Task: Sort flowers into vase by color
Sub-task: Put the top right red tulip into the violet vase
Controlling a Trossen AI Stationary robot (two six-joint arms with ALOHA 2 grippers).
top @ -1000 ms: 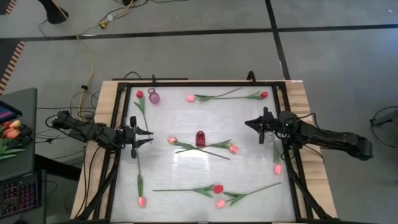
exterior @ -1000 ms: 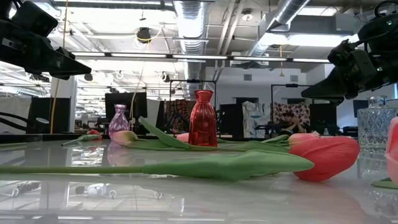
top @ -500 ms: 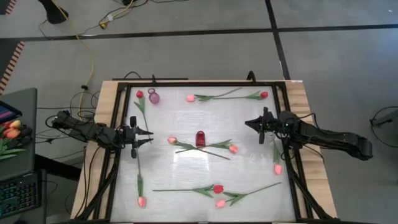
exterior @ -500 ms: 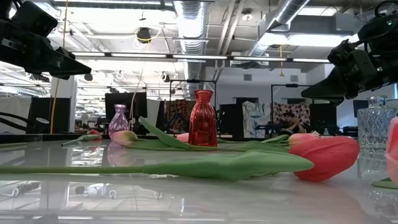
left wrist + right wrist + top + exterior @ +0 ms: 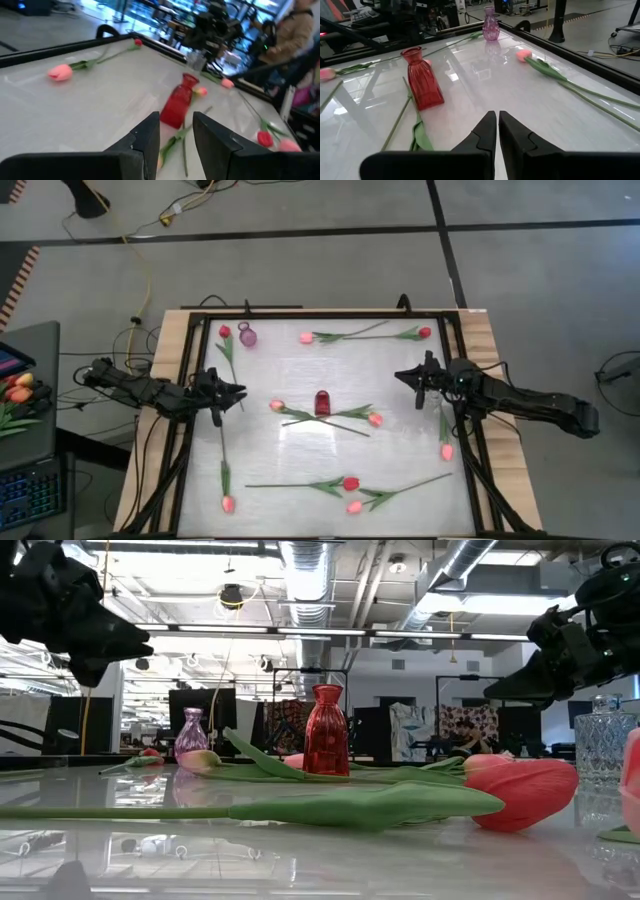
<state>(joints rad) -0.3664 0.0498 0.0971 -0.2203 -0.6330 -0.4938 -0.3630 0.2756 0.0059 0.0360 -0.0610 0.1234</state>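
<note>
while both arms hang above the white worktop [image 5: 300,420] with nothing in their grip, your left claw [image 5: 232,392] sits over the left edge, its fingers [image 5: 150,137] parted with a clear gap and holding nothing, pointing toward the red vase [image 5: 323,402] at the centre. your right claw [image 5: 405,377] hovers over the right edge, its fingers [image 5: 487,131] pressed nearly together and empty, also facing the red vase. the flowers all lie flat on the worktop: a red tulip [image 5: 225,332] at the far left corner lies just beside the small purple vase [image 5: 247,337]; a pink tulip [image 5: 306,338] and a red tulip [image 5: 425,333] lie along the far edge with their stems meeting. two orange-pink tulips [image 5: 277,406] [image 5: 375,420] lie on either side of the red vase, their stems crossing just in front of it. another pink tulip [image 5: 446,451] lies by the right rail below your right claw, and one more [image 5: 227,503] lies near the left front corner, its stem running up toward your left claw. near the front edge a red tulip [image 5: 351,483] and a pink tulip [image 5: 354,507] lie close together with long stems reaching out to either side. a clear cut-glass vase [image 5: 605,755] shows at the right in the low view. a person [image 5: 295,30] stands beyond the worktop in the left wrist view.
</note>
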